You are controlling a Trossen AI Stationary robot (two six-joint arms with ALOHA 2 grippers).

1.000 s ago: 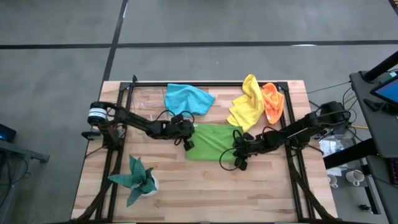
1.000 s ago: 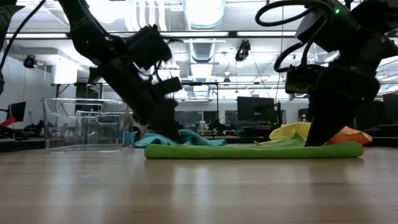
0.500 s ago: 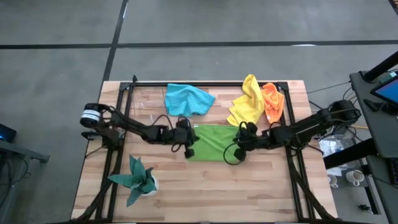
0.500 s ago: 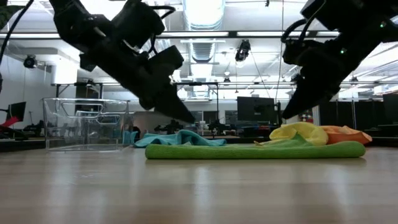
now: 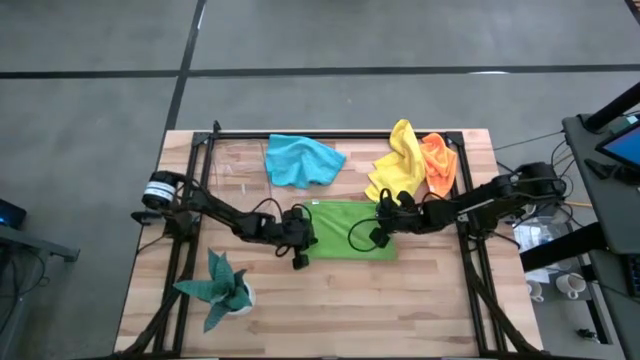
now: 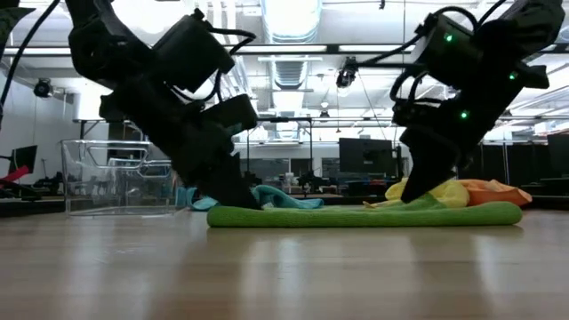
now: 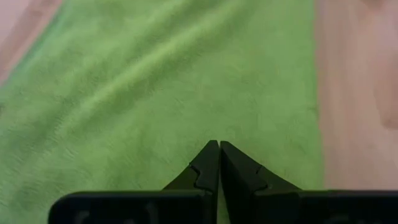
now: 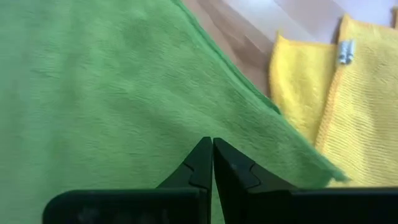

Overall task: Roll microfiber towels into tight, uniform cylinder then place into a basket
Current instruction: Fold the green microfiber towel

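High view shows the green towel (image 5: 345, 230) spread flat mid-surface, the left gripper (image 5: 300, 245) at its left edge and the right gripper (image 5: 383, 222) at its right edge, both with fingers pressed together and holding nothing. This cloth looks soft, light and limp (it will likely slump unless rolled under steady pressure), so an edge or corner seems the best hold. Four towels in all: green, blue (image 5: 300, 160), yellow (image 5: 395, 165), orange (image 5: 438, 165). One clear basket (image 6: 120, 176) stands at the surface's far left.
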